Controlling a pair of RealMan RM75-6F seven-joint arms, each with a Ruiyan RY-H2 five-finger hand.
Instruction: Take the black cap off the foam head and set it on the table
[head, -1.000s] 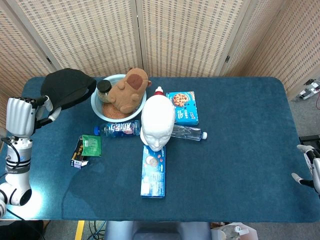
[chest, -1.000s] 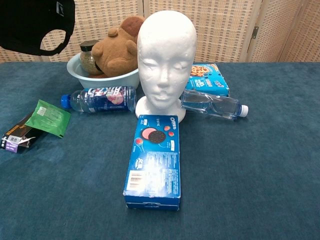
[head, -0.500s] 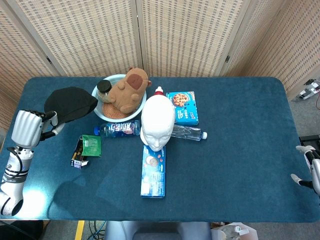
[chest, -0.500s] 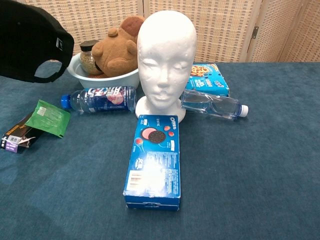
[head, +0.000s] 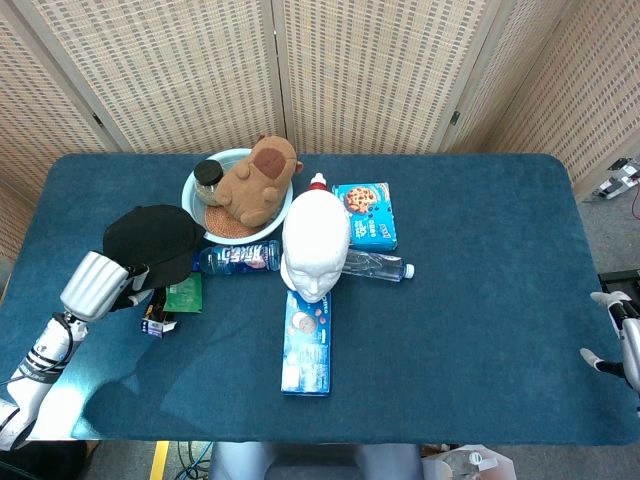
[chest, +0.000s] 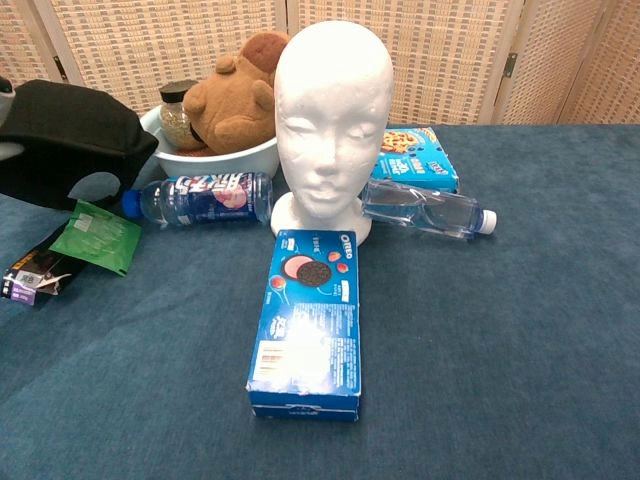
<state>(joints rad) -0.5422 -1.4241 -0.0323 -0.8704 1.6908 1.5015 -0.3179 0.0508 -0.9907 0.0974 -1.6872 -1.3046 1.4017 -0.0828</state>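
Both views were bright w/ even, diffuse light from overhead; shadows stayed soft. Glare washed out the cookie box top in chest view. Pale sheen sat on the worktop at lower left of head view. Focus sharp, no motion blur.

L hand sits at ~8 o'clock of the head view, back of hand up, fingers toward 2 o'clock and gripping the cap. L forearm runs down to the 7 o'clock corner. In chest view only a fingertip shows at the left edge. R hand at 4 o'clock edge, mostly cut off, fingers apart, holding nothing.
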